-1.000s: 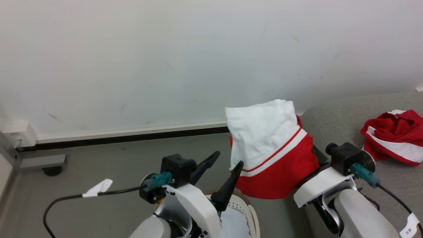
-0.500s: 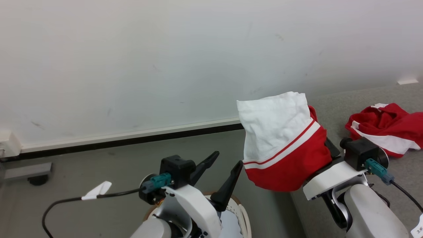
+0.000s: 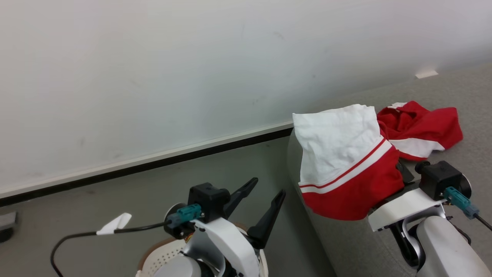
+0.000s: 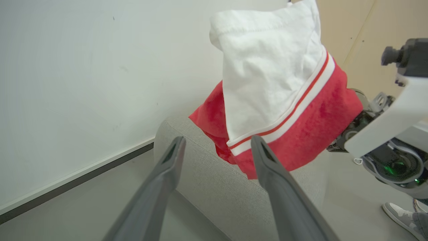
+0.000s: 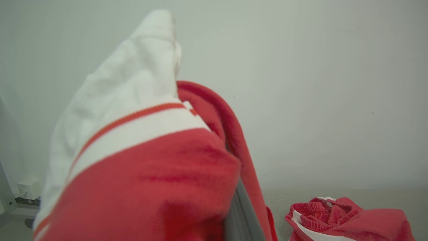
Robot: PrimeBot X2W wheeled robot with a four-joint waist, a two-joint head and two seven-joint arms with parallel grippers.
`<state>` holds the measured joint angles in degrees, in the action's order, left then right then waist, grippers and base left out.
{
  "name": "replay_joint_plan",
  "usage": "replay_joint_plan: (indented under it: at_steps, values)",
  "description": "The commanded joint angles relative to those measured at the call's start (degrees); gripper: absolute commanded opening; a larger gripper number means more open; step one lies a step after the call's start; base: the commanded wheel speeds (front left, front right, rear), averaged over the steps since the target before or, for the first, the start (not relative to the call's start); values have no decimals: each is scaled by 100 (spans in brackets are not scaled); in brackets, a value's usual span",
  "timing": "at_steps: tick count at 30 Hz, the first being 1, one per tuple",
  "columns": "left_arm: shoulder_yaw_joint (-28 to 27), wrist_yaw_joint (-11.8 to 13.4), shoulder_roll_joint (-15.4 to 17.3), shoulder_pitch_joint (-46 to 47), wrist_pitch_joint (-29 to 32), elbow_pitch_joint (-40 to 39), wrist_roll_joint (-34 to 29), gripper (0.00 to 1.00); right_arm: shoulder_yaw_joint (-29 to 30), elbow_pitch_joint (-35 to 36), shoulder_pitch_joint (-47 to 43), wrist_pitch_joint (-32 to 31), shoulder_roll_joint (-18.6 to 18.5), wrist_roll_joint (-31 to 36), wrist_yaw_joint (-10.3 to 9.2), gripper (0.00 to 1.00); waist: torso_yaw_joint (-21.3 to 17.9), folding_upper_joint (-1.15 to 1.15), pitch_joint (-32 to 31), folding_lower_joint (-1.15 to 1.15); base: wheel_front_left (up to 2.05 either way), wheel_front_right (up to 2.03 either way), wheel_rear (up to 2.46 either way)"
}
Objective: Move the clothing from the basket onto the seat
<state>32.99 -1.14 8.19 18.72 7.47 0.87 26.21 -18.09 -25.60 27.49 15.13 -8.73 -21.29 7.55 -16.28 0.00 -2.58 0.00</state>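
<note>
1. Two bright red, white-sleeved fabric garments: held garment (image 3: 346,169) gripped by closed right jaws; second garment (image 3: 419,129) beyond, on one grey upholstered sofa (image 3: 469,100).
2. One cream perforated plastic basket (image 3: 159,258) beneath left jaws.
3. Left jaws wide open, empty.

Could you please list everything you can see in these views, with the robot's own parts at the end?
clothing: one, red with a white sleeve and red stripe, draped over the right claw above the seat's end
second garment: one, red and white, crumpled on the seat
seat: one, grey, at the right
basket: one, cream-white and perforated, on the floor under the left arm
floor: one, grey, in front
wall: one, white, behind
shoe: one, grey, lower right of the left wrist view
left claw: one, dark, open and empty
right claw: one, dark, shut on the clothing
</note>
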Motion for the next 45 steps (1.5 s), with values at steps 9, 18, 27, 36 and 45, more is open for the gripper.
replay_joint_plan:
  at_steps: [9, 18, 27, 36, 45]
  values:
    - [110, -9, -10, 15, -39, -66, -42, 100, 361, 242, -273, 3, -180, 38, -13, 0, -873, 0, 242, 0, 0, 0, 0]
    - [258, -51, 7, 69, 14, -120, -77, 100, 775, 422, -411, 3, -171, 81, -13, 0, -1162, 0, 579, 0, 0, 0, 0]
    - [389, -177, 334, 469, 389, -438, -353, 100, 1347, 714, 221, 3, -43, 140, -13, 0, -892, 0, 1880, 0, 0, 0, 0]
    - [362, -458, 734, 1579, 561, -919, -671, 100, 2663, 258, 2213, 2, -354, 387, -13, 0, -401, 0, 3638, 0, 0, 0, 0]
    - [282, -519, 848, 1956, 307, -958, -633, 100, 4381, -1107, 3384, -2, -755, 1474, -13, 0, 16, 0, 4419, 0, 0, 0, 0]
